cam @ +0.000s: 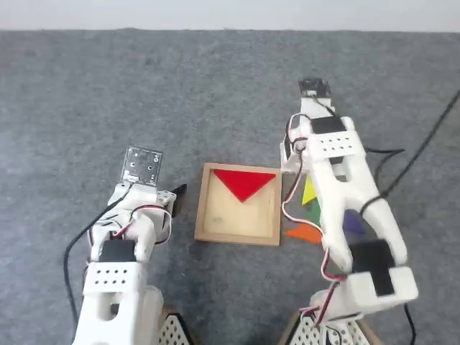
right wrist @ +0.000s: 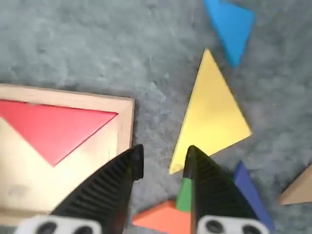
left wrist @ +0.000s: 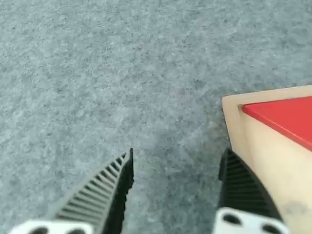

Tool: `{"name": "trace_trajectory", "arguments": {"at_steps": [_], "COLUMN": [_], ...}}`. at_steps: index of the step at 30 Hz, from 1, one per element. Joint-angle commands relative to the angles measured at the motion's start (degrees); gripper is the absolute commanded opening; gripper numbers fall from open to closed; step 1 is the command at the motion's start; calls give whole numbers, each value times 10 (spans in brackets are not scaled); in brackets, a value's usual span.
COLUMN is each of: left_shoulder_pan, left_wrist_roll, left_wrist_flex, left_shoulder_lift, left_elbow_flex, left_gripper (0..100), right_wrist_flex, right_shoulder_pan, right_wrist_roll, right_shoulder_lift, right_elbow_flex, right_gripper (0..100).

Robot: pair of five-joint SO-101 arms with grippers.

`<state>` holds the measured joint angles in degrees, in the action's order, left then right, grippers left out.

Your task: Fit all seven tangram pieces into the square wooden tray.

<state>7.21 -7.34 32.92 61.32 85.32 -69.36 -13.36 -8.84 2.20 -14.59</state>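
On the grey table [cam: 215, 93], the square wooden tray [cam: 200, 208] is placed between the two arms, and a large red triangle [cam: 243, 183] is seated against its far edge. The large yellow triangle [right wrist: 212, 117] is laid on the table just beside the tray's right side, with blue triangle [right wrist: 231, 27], orange piece [right wrist: 163, 217], dark blue piece [right wrist: 248, 192] and green piece [right wrist: 184, 195] grouped near it. The left end effector [left wrist: 178, 161] is held wide open, empty, at the tray's left edge. The right end effector [right wrist: 164, 158] is narrowly parted over the yellow triangle's corner.
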Motion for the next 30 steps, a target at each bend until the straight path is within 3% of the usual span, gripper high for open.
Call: {"name": "trace_trajectory", "arguments": {"at_steps": [1, 7, 14, 19, 30], "left_shoulder_pan": [4, 4, 1, 1, 3], "left_wrist_roll": [4, 3, 3, 3, 3], "left_wrist_flex": [-13, -13, -13, -13, -13], "left_shoulder_lift": [12, 11, 10, 10, 10], "left_elbow_flex": [-5, -4, -2, -2, -2], "left_gripper": [280, 280, 280, 280, 280], "right_wrist_flex": [-26, -26, 103, 186, 197], "right_shoulder_pan": [-34, 11, 63, 50, 45], "right_wrist_roll": [32, 40, 79, 80, 75], "right_shoulder_lift": [-59, -58, -58, -58, 54], "right_elbow_flex": [15, -2, -101, -150, -113], "right_gripper": [133, 140, 307, 307, 307]}}
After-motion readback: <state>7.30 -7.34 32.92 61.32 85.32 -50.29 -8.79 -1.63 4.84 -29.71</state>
